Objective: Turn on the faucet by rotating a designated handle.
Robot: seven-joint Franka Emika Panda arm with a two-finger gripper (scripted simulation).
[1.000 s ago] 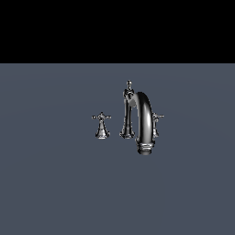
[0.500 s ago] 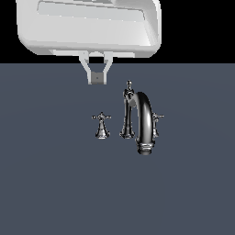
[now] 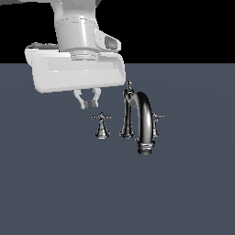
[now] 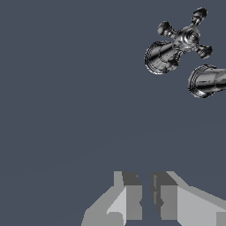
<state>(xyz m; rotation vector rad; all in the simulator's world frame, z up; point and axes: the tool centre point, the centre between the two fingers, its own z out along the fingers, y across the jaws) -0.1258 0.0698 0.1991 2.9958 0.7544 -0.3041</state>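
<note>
A chrome faucet stands on the dark grey surface (image 3: 55,193). Its curved spout (image 3: 144,120) is in the middle. One cross handle (image 3: 101,117) stands on the exterior view's left of it and a second cross handle (image 3: 157,117) on the right. My gripper (image 3: 89,104) hangs above and behind the left handle, a little to its left, touching nothing. Its fingers are nearly together with a narrow gap, holding nothing. In the wrist view the gripper (image 4: 146,196) is far from a cross handle (image 4: 185,38) and the base of the spout's column.
A thin lift rod (image 3: 129,88) rises behind the spout. The white hand body (image 3: 78,73) and the arm link above it fill the upper left of the exterior view. Nothing else stands on the surface.
The arm was out of view one second ago. It has come down from the top of the exterior view, and the gripper now hangs just above the left handle's height.
</note>
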